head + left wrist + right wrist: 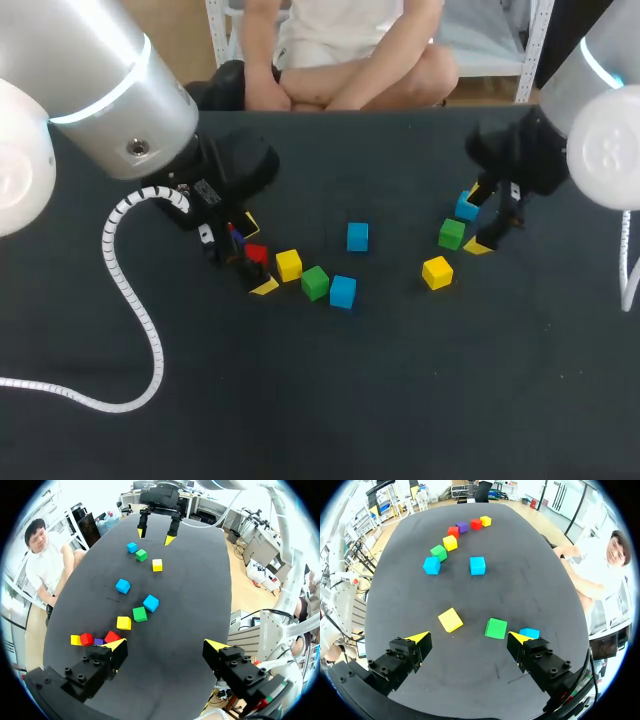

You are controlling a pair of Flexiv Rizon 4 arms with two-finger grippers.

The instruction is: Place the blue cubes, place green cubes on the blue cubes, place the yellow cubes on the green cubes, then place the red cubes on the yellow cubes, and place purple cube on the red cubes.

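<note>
Desk [400,400] holds every piece singly. Your left tool [166,645] gapes wide, empty, one finger beside the red cube [112,636]. Your right tool [468,637] wide too, empty; green cube [496,628] and yellow cube [450,619] just ahead between its fingers. Blue cubes [357,236] lie scattered.
</note>
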